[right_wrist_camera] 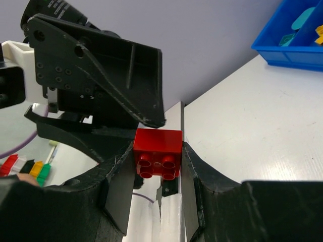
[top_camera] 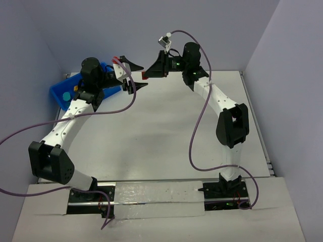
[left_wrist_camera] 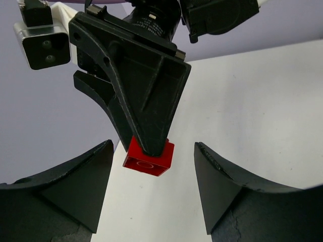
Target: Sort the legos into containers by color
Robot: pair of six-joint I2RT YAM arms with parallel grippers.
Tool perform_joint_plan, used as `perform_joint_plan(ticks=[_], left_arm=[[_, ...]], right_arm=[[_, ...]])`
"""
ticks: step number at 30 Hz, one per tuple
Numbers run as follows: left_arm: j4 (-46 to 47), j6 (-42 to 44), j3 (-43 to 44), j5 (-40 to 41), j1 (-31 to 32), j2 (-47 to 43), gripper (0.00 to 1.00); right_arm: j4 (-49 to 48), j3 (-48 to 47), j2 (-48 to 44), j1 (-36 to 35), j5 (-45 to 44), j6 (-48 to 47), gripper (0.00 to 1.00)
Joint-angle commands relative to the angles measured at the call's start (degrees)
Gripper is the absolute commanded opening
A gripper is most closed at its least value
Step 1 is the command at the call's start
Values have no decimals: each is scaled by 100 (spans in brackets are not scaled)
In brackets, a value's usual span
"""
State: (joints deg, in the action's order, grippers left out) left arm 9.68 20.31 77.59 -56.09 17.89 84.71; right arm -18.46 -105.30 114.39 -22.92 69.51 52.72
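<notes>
A red lego brick [right_wrist_camera: 157, 146] is held off the table, studs toward the camera, with my right gripper [right_wrist_camera: 157, 151] shut on its sides. The left wrist view shows the same brick [left_wrist_camera: 149, 157] from below, under a right finger [left_wrist_camera: 146, 101]. My left gripper [left_wrist_camera: 153, 144] stands open, its two fingers on either side of the brick and apart from it. From above, both grippers meet at the back of the table around the brick [top_camera: 144, 76]. The blue container [top_camera: 60, 92] stands back left, with a teal piece [top_camera: 66, 95] and a yellow piece [right_wrist_camera: 319, 31] in its compartments.
The white table [top_camera: 166, 131] ends at grey walls behind and on both sides. The blue container's corner [right_wrist_camera: 287, 48] sits to the left of my right gripper. Purple cables [top_camera: 194, 136] hang from both arms over the table.
</notes>
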Motion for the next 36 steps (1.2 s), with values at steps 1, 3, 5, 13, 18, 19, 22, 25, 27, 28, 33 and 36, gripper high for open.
perform_joint_plan(ticks=[1, 3, 5, 13, 18, 19, 22, 25, 27, 28, 33, 36], left_arm=[[-332, 704, 224, -66, 22, -101, 74], [-406, 839, 262, -40, 22, -75, 72], [-536, 1020, 288, -11, 22, -68, 70], [-332, 1161, 140, 135, 22, -185, 50], [-382, 1195, 181, 133, 22, -210, 41], [-415, 1195, 213, 126, 22, -216, 38], [-467, 1092, 286, 195, 22, -191, 25], [-533, 901, 259, 449, 19, -198, 9], [-480, 703, 130, 776, -4, -259, 0], [-421, 449, 78, 943, -21, -285, 0], [-554, -858, 418, 1492, -519, 64, 0], [-1285, -1661, 1182, 2342, -854, 690, 0]], right_arm=[[-310, -88, -104, -72, 243, -28, 0], [-281, -79, -112, -72, 293, -52, 0], [-258, -79, -121, -81, 311, -68, 0], [-128, -152, -73, -88, 317, -122, 0], [-96, -211, -21, -98, 335, -104, 1], [-96, -218, -15, -98, 335, -104, 8], [-46, -234, -19, -96, 311, -131, 47], [499, -259, -88, -61, 166, -460, 86], [784, -229, -162, -22, -9, -802, 100], [1164, -205, -250, 36, -104, -1133, 100], [2228, -19, -644, 357, -925, -2121, 100], [2664, 8, -936, 709, -1711, -2583, 100]])
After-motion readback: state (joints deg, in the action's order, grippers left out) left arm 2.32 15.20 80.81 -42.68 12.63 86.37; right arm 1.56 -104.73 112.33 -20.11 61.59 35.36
